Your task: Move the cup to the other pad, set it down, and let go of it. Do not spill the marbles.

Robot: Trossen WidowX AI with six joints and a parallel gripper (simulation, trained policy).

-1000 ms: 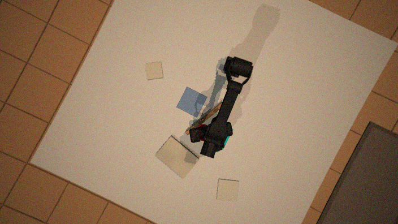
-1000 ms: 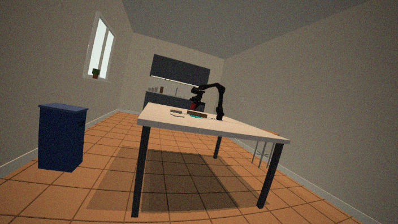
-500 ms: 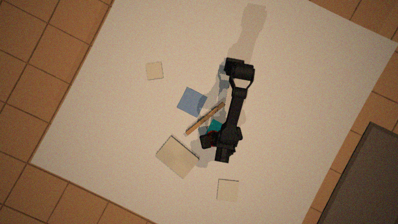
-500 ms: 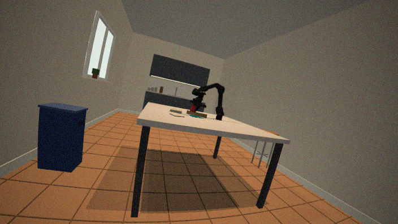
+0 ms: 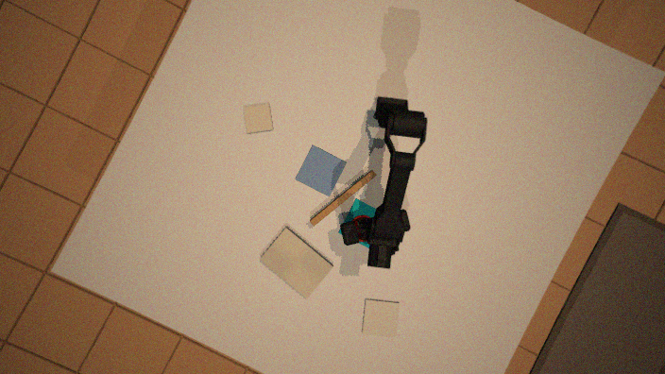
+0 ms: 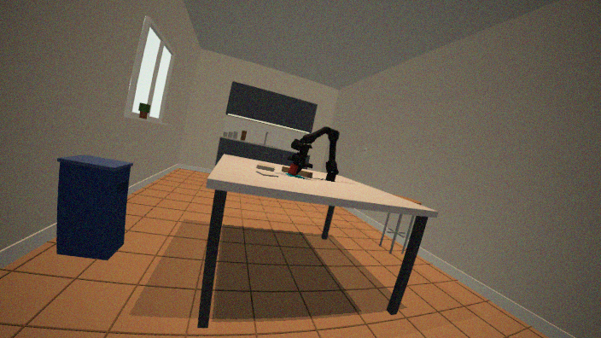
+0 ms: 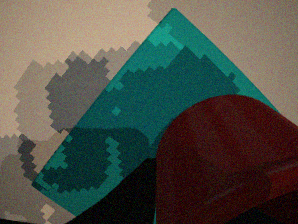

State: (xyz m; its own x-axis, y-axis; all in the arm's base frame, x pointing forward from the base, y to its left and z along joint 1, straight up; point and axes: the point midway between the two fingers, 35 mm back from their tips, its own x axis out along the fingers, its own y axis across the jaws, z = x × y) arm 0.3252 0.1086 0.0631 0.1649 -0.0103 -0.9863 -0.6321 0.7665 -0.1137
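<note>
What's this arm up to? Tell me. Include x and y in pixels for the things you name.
The black arm [image 5: 398, 189] [image 6: 332, 149] has a red cup [image 5: 362, 217] [image 6: 293, 169] [image 7: 220, 145] in its pincer [image 5: 363, 229] [image 6: 300, 164], over the teal pad [image 5: 363, 208] [image 6: 295, 175] [image 7: 165, 90]. I can't tell whether the cup touches the pad yet. The blue pad [image 5: 318, 169] lies across the wooden bar [image 5: 342, 198] from it, with no cup on it. The marbles can't be made out.

Red cup [image 6: 293, 169] [image 7: 220, 145] now lower, over teal pad [image 5: 364, 207] [image 6: 302, 177] [image 7: 165, 85].
</note>
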